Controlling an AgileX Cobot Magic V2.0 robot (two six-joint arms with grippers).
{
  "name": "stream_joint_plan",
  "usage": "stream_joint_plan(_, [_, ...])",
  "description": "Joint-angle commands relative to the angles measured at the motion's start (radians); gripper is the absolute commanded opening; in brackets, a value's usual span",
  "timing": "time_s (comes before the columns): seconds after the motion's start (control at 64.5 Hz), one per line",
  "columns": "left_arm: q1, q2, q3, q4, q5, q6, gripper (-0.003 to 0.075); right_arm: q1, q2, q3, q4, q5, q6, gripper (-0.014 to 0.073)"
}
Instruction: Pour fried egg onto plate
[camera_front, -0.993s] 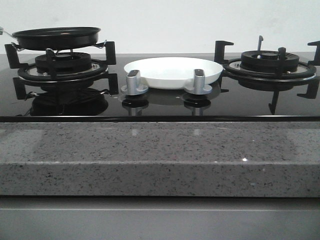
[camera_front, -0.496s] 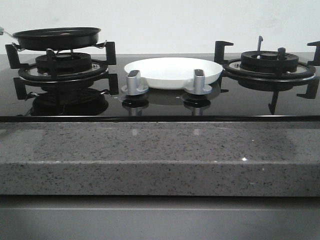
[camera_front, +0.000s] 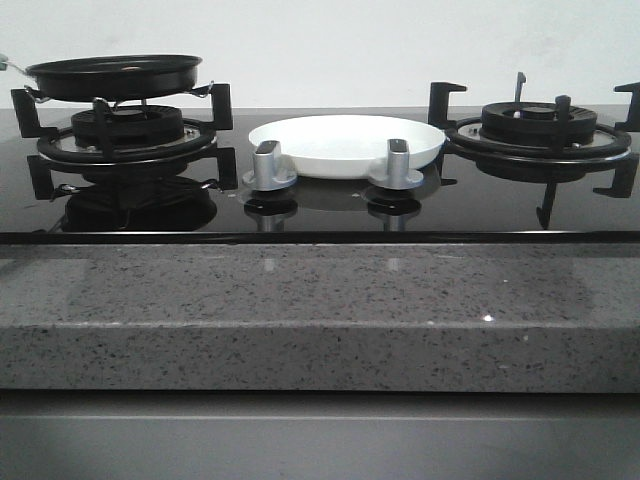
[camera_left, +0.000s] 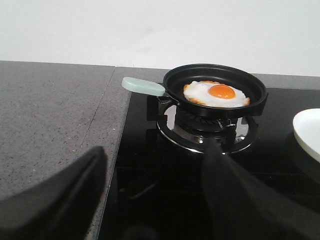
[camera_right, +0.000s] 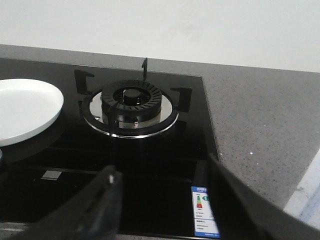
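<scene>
Across the front views nothing has shifted over the last second; the black frying pan (camera_front: 113, 75) sits unmoved on the far-left burner (camera_front: 125, 135), and the plate (camera_front: 345, 143) lies empty at the centre of the hob, behind the two silver knobs (camera_front: 268, 165); so the task has not begun. The fried egg (camera_left: 216, 93) rests flat in the pan, well apart from the plate; the left gripper (camera_left: 150, 200) is spread apart and empty, near of the pan's pale handle (camera_left: 143, 86); the right gripper (camera_right: 165, 205) is likewise apart, holding nothing, near the right burner (camera_right: 130, 102); grasping the handle seems the next need.
</scene>
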Motion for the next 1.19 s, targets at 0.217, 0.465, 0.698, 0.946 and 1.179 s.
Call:
stream_joint_plan(0.217, [0.003, 0.011, -0.036, -0.01, -0.09, -0.008, 0.063, -0.005, 0.014, -0.037, -0.012, -0.077, -0.002, 0.0643])
stream_joint_plan(0.465, [0.003, 0.011, -0.036, -0.01, -0.09, -0.008, 0.063, -0.005, 0.04, -0.047, 0.01, -0.111, -0.002, 0.0643])
stream_joint_plan(0.698, [0.003, 0.011, -0.036, -0.01, -0.09, -0.008, 0.063, -0.001, 0.288, -0.184, 0.054, -0.066, -0.002, 0.0608])
stream_joint_plan(0.946, [0.003, 0.011, -0.036, -0.01, -0.09, -0.008, 0.0629, 0.047, 0.601, -0.396, 0.082, 0.005, -0.002, 0.0404])
stream_joint_plan(1.179, [0.003, 0.011, -0.036, -0.01, -0.09, -0.008, 0.0629, 0.173, 0.927, -0.702, 0.109, 0.22, -0.002, 0.04])
